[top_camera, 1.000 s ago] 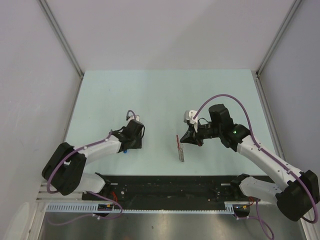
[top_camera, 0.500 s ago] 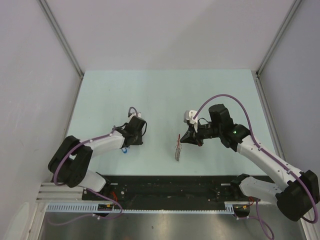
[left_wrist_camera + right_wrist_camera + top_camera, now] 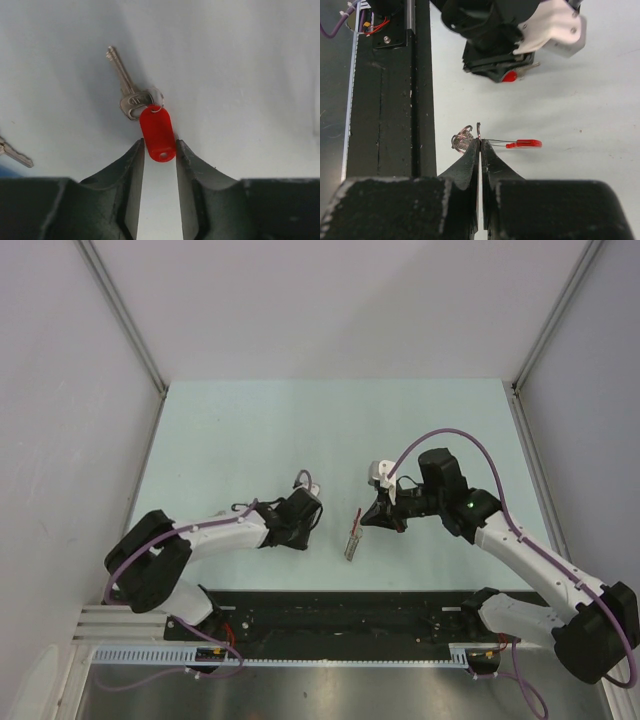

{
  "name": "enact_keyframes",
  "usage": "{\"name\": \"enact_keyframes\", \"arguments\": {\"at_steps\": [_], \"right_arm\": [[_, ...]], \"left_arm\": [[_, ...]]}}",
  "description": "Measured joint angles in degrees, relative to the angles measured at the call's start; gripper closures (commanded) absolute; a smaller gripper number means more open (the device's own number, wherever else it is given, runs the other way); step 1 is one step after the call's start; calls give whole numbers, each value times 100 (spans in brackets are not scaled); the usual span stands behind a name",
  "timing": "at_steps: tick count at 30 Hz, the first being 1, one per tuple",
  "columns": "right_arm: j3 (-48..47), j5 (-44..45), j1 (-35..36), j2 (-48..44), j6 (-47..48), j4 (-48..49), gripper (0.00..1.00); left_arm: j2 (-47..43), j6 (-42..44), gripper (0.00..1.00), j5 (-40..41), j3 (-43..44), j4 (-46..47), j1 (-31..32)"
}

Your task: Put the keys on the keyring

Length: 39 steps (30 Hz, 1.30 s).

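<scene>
A silver key (image 3: 131,100) with a red plastic tag (image 3: 157,132) lies on the pale table. My left gripper (image 3: 160,150) is still partly open, its fingertips on either side of the tag. In the top view that gripper (image 3: 300,530) is left of centre. The keyring (image 3: 352,540) hangs from my right gripper (image 3: 368,518), just to the right. In the right wrist view the right gripper (image 3: 480,142) is shut on the keyring's thin metal edge, with wire coils (image 3: 462,140) on one side and the red band (image 3: 525,144) on the other. Beyond it is the left gripper (image 3: 502,70).
Another silver key (image 3: 15,155) lies at the left edge of the left wrist view, with a bit of blue below it. A black rail (image 3: 340,615) runs along the table's near edge. Side walls bound the table (image 3: 330,430).
My left arm has swung right toward the middle of the table, and its jaws have narrowed. The keyring's hanging end has shifted slightly left. The right arm has stayed put.
</scene>
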<state>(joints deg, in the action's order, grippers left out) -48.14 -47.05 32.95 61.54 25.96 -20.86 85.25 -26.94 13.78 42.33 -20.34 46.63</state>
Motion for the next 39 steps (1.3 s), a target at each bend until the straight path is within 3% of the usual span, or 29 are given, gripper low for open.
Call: {"name": "enact_keyframes", "arguments": {"at_steps": [5,9,20,39], "right_arm": [[0,2,0,-7,-22,7,100],[-2,4,0,-57,-48,9,100],[-2,55,0,-188,-94,15,100],[0,138,0,-203,-181,15,100]], "left_arm": [[-42,-20,41,-68,55,-284,210],[-208,-79,41,131,175,-437,205],[173,-212,58,452,815,-219,208],[970,101,75,713,1152,-472,538]]}}
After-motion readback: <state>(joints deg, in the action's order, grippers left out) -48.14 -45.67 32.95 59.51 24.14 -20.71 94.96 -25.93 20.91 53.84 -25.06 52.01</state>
